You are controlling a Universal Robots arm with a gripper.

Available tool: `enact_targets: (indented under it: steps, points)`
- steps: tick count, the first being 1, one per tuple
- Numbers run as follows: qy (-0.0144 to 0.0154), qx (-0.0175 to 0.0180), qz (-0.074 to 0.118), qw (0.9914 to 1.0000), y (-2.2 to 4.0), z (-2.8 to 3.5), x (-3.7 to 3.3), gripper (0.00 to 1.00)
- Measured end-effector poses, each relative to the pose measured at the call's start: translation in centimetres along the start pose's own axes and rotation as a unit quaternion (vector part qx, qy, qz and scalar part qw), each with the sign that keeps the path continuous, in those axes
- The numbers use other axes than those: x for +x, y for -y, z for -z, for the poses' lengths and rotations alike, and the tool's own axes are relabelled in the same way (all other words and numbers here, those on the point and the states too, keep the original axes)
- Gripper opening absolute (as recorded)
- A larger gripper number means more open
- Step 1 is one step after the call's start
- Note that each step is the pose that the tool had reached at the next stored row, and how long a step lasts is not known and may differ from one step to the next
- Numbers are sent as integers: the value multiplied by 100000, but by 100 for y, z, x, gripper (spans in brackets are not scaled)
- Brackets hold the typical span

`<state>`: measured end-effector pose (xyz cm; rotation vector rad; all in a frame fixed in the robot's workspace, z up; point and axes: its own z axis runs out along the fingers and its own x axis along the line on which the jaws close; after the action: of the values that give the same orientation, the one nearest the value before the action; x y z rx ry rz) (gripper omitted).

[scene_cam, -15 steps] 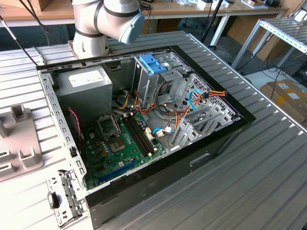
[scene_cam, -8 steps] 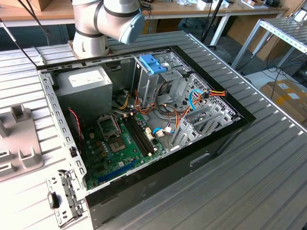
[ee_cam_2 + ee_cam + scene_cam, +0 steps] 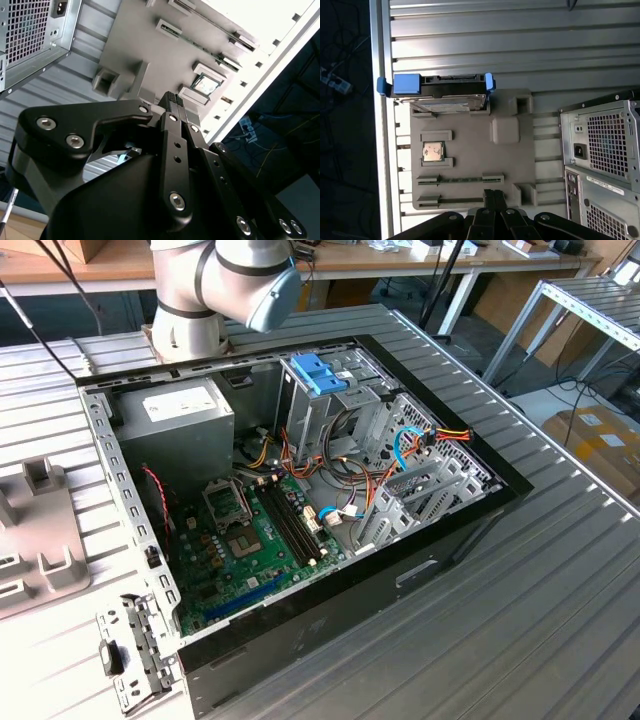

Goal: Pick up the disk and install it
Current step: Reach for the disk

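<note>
The disk [image 3: 442,92], dark in its light-blue frame, lies along one edge of a grey parts tray [image 3: 470,145] on the tabletop [image 3: 470,40], apparently propped there for easy grasping. The tool [image 3: 493,194] hovers above the middle of the tray, fingers pressed together and holding nothing. A computer case [image 3: 600,150] stands beside the tray.

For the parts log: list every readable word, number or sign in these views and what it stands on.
Power supply sticker: print too small to read.
Case rear label: blurred, unreadable.
Processor chip on the grey tray: no legible marking.
Disk: no legible label.
Cardboard box label: too small.
No text is legible anywhere.
</note>
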<state>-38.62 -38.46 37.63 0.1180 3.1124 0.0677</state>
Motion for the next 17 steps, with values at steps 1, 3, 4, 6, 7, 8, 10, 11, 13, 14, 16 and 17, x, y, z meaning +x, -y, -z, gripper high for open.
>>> enact_targets:
  steps: [1,3,4,6,7,8,10,11,13,14,16,17]
  points:
    - [-4,4,0,100000,-12,-3,3,11]
    - [-4,5,1,100000,-29,-8,7,11]
    - [-2,3,1,100000,-36,-11,10,11]
    - [-2,3,0,100000,-50,-16,14,11]
    - [-3,3,3,100000,-57,-18,16,11]
    - [-1,-1,2,100000,-64,-20,18,11]
    - [-4,2,0,100000,-79,-25,24,11]
    - [-4,3,-1,100000,-88,-29,27,11]
    - [4,-2,-1,100000,-107,-37,37,11]
    - [1,1,0,100000,-113,-39,40,11]
    - [-1,2,-2,100000,-126,-44,49,11]
    - [1,-1,-3,100000,-132,-47,53,11]
